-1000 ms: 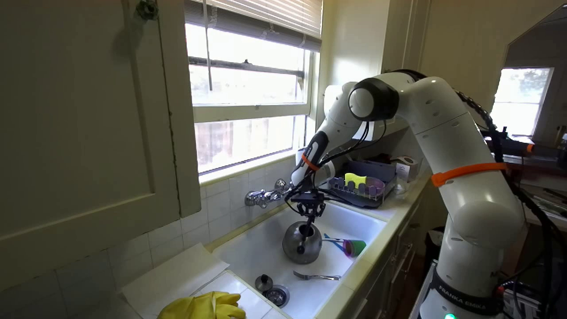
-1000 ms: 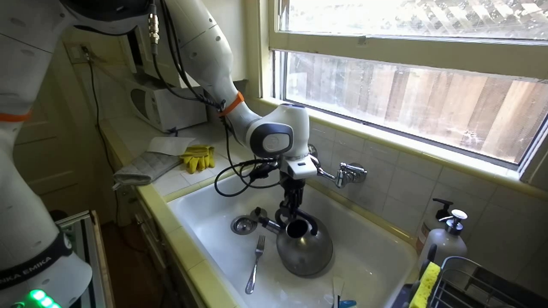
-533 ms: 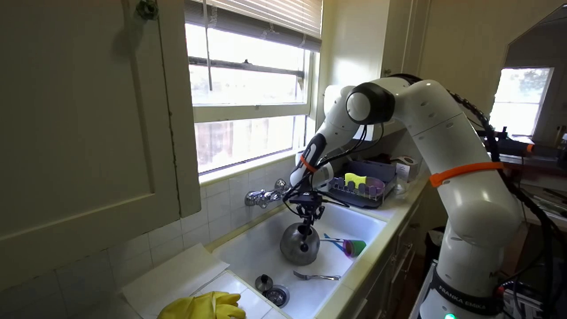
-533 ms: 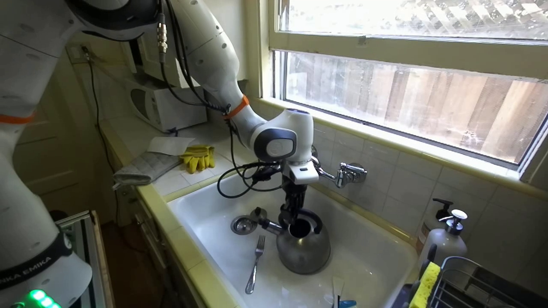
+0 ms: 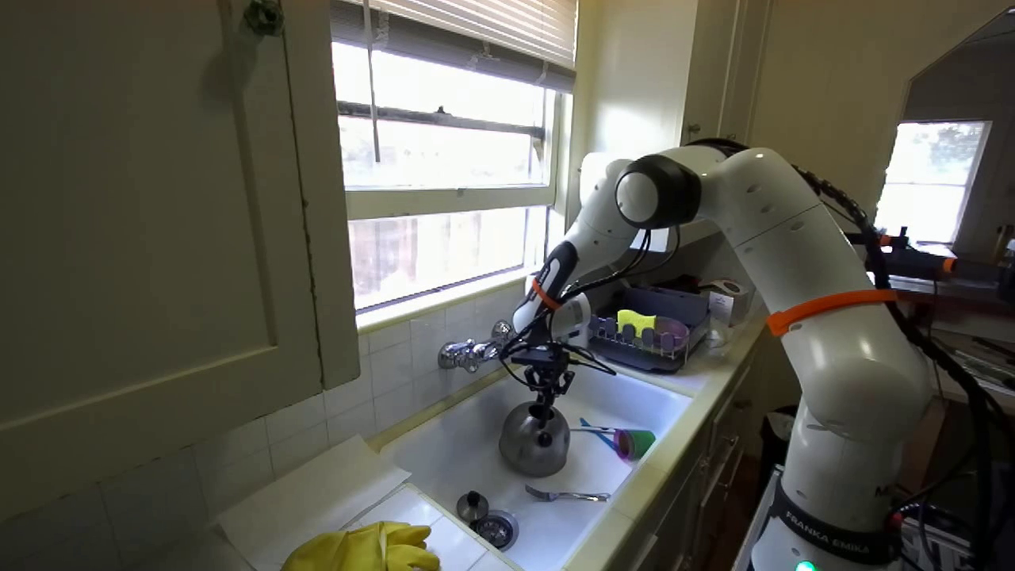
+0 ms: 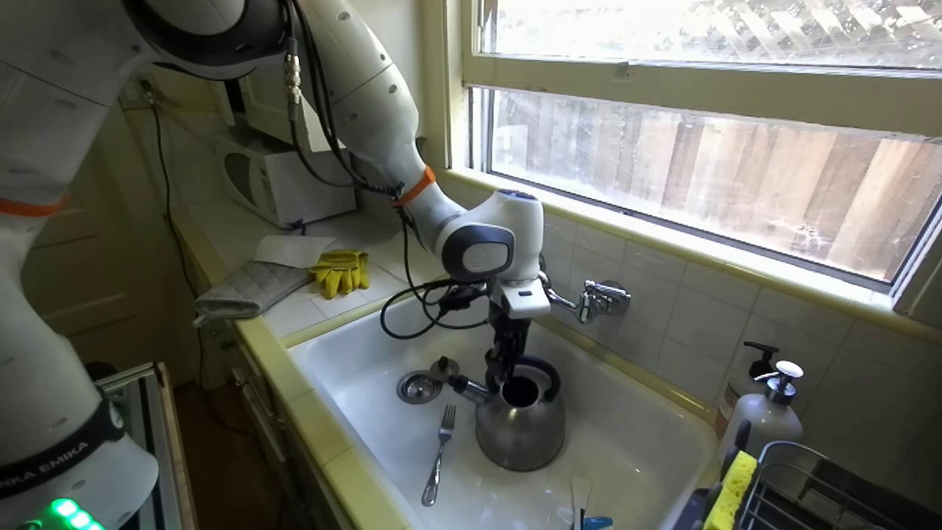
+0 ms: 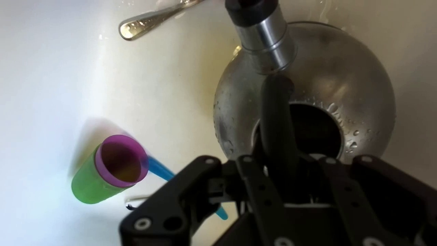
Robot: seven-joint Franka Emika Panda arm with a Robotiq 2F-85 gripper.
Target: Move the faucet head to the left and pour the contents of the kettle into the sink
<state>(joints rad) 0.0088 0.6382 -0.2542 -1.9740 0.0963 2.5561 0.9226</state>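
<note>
The squat grey kettle [image 5: 530, 458] is at the sink basin's middle in both exterior views [image 6: 519, 440], roughly upright; I cannot tell whether its base touches the bottom. Its spout [image 6: 469, 389] points towards the drain. Its lid opening is uncovered. My gripper [image 5: 545, 414] is over the kettle from above, also in an exterior view [image 6: 500, 368]. In the wrist view, the fingers [image 7: 286, 167] are on both sides of the dark arched handle [image 7: 278, 116], shut on it; the tips are dark. The chrome faucet [image 5: 474, 353] is on the tiled wall [image 6: 595, 302], partly hidden by the arm. The sink [image 5: 432, 456] is white.
A fork [image 6: 439, 458] and a green-purple cup [image 5: 634, 444] lie in the sink. A small metal piece [image 5: 472, 505] is beside the drain [image 6: 419, 387]. A dish rack [image 5: 650, 341], a soap bottle [image 6: 765, 419] and yellow gloves [image 6: 340, 272] stand around the basin.
My gripper and the kettle have shifted slightly together. In one exterior picture they move a little left and down. The kettle now looks more upright, with its handle arch turned up.
</note>
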